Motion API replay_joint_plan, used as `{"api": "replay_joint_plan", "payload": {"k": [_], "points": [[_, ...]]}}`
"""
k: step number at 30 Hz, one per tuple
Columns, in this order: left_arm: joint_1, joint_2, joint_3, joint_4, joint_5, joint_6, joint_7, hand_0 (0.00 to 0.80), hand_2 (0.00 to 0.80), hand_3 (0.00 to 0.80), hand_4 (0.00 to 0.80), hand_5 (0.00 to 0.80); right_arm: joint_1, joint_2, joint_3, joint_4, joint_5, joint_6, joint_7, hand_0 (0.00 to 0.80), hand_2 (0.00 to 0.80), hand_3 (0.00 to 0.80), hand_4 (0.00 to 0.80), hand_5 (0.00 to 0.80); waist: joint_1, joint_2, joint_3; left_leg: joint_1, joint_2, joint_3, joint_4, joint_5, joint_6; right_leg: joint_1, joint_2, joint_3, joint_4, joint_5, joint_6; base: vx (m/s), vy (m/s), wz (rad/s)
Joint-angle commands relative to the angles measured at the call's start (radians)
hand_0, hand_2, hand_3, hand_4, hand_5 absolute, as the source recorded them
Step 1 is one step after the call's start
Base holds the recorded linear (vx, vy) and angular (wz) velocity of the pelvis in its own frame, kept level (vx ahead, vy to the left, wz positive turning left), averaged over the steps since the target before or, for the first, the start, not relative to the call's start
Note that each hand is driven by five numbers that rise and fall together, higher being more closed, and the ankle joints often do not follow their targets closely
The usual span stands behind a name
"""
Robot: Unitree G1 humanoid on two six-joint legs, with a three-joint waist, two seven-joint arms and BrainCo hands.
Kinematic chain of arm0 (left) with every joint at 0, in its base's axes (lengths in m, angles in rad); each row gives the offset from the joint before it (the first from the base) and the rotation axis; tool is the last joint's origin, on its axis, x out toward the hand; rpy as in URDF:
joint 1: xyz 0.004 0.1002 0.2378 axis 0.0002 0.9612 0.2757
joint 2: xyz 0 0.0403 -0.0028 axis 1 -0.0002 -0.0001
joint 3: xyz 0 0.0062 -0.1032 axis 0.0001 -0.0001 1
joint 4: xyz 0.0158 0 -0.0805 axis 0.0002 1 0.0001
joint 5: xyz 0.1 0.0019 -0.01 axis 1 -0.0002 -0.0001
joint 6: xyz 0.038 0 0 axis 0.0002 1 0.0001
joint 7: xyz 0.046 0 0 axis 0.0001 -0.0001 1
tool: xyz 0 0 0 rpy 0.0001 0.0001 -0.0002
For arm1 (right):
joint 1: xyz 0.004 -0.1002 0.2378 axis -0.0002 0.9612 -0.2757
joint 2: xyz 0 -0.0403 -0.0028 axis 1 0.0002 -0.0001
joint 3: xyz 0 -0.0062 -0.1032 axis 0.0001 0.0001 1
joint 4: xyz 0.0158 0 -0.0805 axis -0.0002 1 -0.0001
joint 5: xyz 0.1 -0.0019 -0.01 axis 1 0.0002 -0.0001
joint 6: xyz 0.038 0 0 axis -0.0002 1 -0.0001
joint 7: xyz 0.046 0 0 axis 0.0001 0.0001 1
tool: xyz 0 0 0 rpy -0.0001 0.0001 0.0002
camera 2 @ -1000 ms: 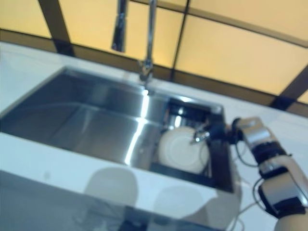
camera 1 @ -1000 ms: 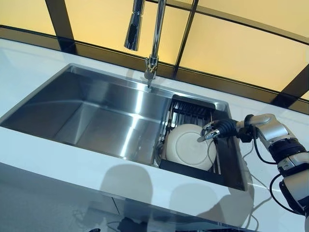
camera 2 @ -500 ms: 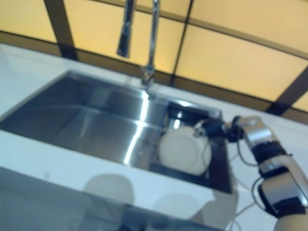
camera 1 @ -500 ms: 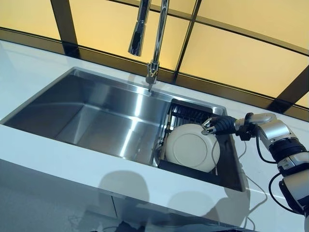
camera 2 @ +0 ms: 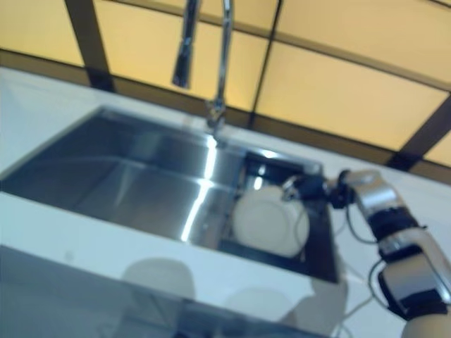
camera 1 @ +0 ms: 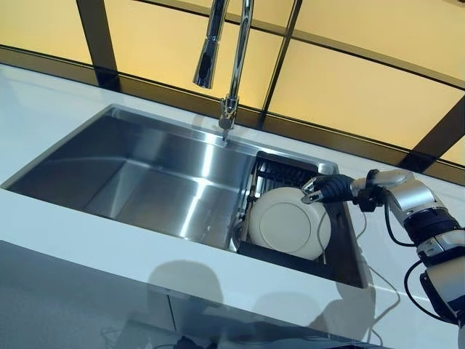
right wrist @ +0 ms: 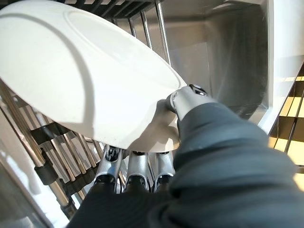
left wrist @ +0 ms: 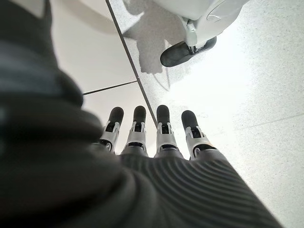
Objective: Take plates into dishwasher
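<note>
Here, nearest the camera, a white counter (camera 1: 87,233) runs across the front of the scene as a broad pale strip. Behind that strip a stainless steel sink (camera 1: 145,174) is sunk into it, with a deep bare basin on the left.

At the right end of the sink sits a dark dish rack (camera 1: 290,171) with thin metal bars. A white plate (camera 1: 289,222) stands on edge in this rack, tilted, its round face turned toward the front. So the plate is in the sink rack, at the basin's right end.

The right hand (camera 1: 321,190) reaches in from the right side, over the rack, and meets the plate at its upper right rim. In the right wrist view the thumb (right wrist: 186,97) presses on one face of the plate's rim while the fingers (right wrist: 137,167) curl behind the other face, so the right hand pinches the plate's edge.

The left hand (left wrist: 156,142) appears only in its own wrist view. Its fingers are straight and slightly spread, holding nothing, pointing toward a pale speckled floor (left wrist: 247,85).

Farther back, at the sink's rear edge, a tall chrome faucet (camera 1: 234,65) rises, with its spray head hanging to the left of the stem. Behind the faucet, amber panels (camera 1: 356,94) divided by dark frames close the scene.
</note>
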Motion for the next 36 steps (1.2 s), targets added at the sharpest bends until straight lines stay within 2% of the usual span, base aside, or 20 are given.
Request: {"api": "replay_joint_plan", "payload": {"k": [1,35,36], "points": [[-0.03,0.01,-0.01,0.036,0.046,-0.024,0.008,0.0,0.0,0.0,0.0,0.0,0.057,0.025,0.101,-0.061,0.027,0.005,0.086,0.0,0.0,0.0,0.0,0.0,0.008,-0.008,0.014,-0.042,-0.051,0.016,-0.026,-0.013,0.064,0.043,0.005,0.009,0.01,-0.042,0.076,0.0,0.0,0.0],[-0.014,0.005,-0.005,0.032,0.044,-0.022,0.017,0.0,0.0,0.0,0.0,0.0,0.065,0.049,0.112,-0.076,0.036,-0.005,0.095,0.0,0.0,0.0,0.0,0.0,0.016,-0.012,-0.009,-0.038,-0.053,0.023,-0.026,-0.016,0.064,0.049,-0.004,-0.004,0.001,-0.036,0.085,0.0,0.0,0.0],[-0.014,0.004,-0.006,0.033,0.044,-0.023,0.018,0.0,0.0,0.0,0.0,0.0,0.065,0.05,0.112,-0.075,0.037,-0.006,0.093,0.088,0.088,0.088,0.088,0.088,0.016,-0.012,-0.011,-0.038,-0.053,0.023,-0.026,-0.016,0.064,0.049,-0.004,-0.004,0.0,-0.036,0.085,0.0,0.0,0.0]]}}
